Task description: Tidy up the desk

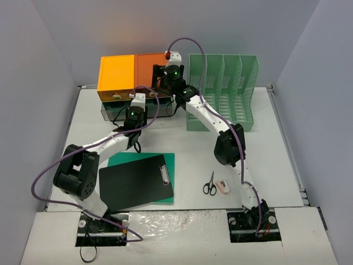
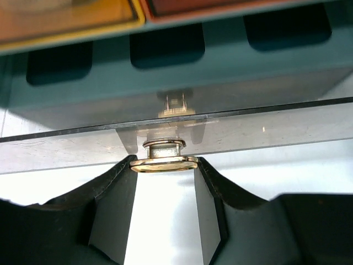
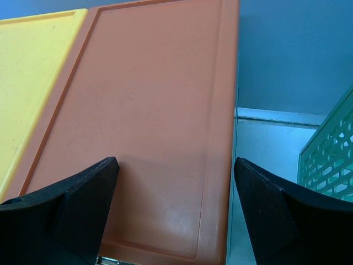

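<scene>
Both arms reach toward the far side: one gripping, one spread.
Left arm (image 1: 105, 146) extends forward, left gripper (image 2: 164, 167) jaws clamped on a small round brass-coloured metal knob (image 2: 164, 164). Right arm (image 1: 220, 124) stretches farther, right gripper (image 3: 175, 161) jaws wide apart.

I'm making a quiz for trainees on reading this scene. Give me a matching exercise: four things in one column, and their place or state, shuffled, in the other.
1 scissors
2 clipboard
3 left gripper
4 right gripper

A open over the orange top
B beside a small white item
C shut on the drawer knob
D on a green pad

Pairs: 1-B, 2-D, 3-C, 4-A
</scene>
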